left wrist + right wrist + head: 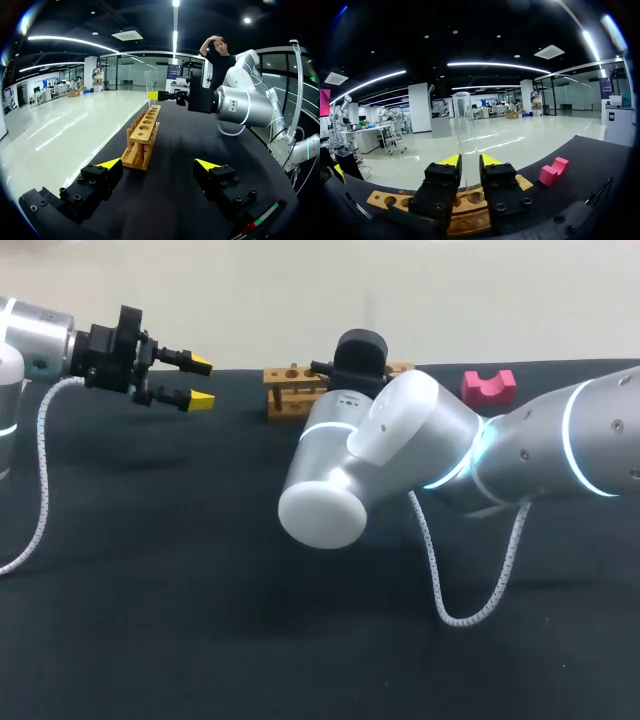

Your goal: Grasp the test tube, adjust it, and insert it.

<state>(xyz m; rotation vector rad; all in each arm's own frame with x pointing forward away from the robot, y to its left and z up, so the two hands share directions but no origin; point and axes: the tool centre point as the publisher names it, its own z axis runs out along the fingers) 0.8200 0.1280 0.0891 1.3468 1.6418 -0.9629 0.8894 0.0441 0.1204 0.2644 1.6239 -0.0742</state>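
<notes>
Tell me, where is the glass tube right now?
In the right wrist view, the tube stands upright, held in the right claw, just above the wooden rack.

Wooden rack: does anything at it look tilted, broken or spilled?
Nothing stands out. The wooden rack stands level and whole, and the right gripper holds the test tube upright over it.

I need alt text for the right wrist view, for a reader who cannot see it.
The right gripper is shut on a clear test tube, held upright above a wooden rack. A pink block lies on the black table beside the rack.
</notes>
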